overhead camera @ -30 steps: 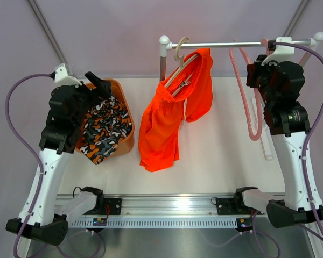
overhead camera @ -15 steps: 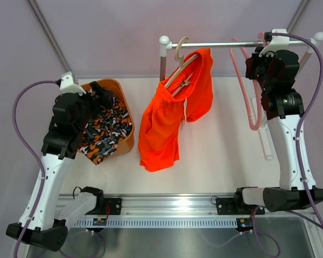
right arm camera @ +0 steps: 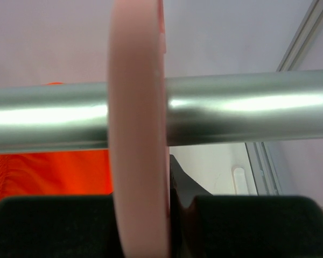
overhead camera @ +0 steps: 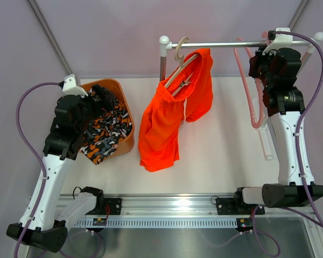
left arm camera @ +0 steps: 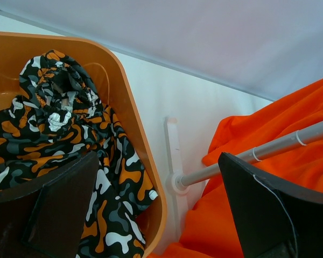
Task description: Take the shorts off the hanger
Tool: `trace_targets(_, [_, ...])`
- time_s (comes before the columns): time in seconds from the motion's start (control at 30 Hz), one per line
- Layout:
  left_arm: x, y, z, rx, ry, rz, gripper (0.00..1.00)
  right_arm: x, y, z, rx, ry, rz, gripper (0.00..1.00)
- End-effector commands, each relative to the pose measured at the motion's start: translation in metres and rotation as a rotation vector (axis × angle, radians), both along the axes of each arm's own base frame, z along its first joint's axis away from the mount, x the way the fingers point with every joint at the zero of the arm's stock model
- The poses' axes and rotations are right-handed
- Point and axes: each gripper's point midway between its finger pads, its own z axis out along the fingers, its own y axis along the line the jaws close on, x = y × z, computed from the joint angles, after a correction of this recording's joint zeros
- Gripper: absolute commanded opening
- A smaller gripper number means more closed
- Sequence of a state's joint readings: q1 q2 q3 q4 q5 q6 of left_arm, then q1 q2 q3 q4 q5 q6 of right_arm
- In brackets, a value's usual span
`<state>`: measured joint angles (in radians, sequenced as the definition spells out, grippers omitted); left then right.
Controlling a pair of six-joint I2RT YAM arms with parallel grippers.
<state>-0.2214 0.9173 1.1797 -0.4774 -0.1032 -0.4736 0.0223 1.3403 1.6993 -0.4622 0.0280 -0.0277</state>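
Camo shorts (overhead camera: 105, 134) are lying in the bin (overhead camera: 131, 134) at 9 o'clock, while the orange shorts (overhead camera: 164, 129) are hanging at 12.

The orange pair is draping from a beige hanger (overhead camera: 178, 56) on the rail (overhead camera: 220, 44), its hem trailing onto the bench (overhead camera: 220, 156), unmoved since a second ago. The left gripper (overhead camera: 99, 92) is hovering over the bin with its jaws spread wide and empty, having drifted slightly toward 6. The right gripper (overhead camera: 266, 51) has shifted toward 1 o'clock and is pinching the pink hanger (right arm camera: 137, 134) at the rail.
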Motion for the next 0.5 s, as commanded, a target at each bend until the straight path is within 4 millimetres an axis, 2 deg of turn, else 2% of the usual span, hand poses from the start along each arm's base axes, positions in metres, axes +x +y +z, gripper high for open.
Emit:
trace_targets(0.0, [-0.001, -0.005, 0.01, -0.001, -0.047, -0.034, 0.99, 0.006, 0.0, 0.012, 0.004, -0.057, 0.013, 0.0])
trace_targets(0.27, [0.001, -0.006, 0.006, 0.002, -0.042, -0.038, 0.99, 0.013, 0.005, -0.01, 0.027, -0.006, 0.037, 0.0])
trace_targets(0.47, [0.002, -0.007, 0.002, 0.005, -0.034, -0.041, 0.99, 0.012, 0.009, -0.015, 0.066, 0.004, 0.047, 0.0])
